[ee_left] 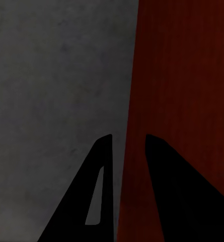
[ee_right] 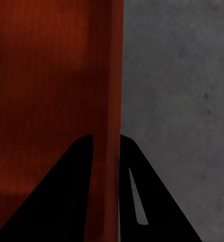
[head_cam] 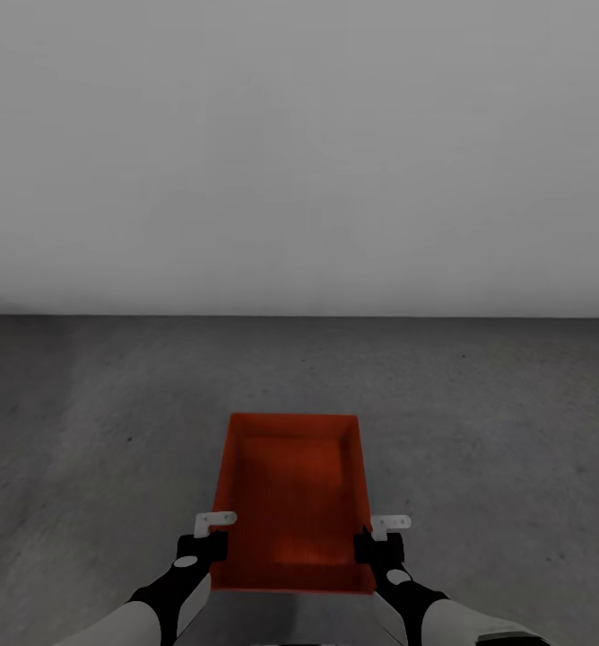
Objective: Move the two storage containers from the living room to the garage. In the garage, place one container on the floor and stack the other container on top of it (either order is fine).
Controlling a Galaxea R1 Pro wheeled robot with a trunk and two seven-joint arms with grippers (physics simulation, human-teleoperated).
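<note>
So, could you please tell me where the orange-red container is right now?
In the head view the orange-red container sits low and central, held between the left pincer and the right pincer on its side walls, over the dark grey floor before the pale wall.

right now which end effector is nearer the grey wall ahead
Neither clearly: the left end effector grips the orange-red storage container's left wall, the right end effector its right wall, both about level, equally short of the grey wall.
</note>
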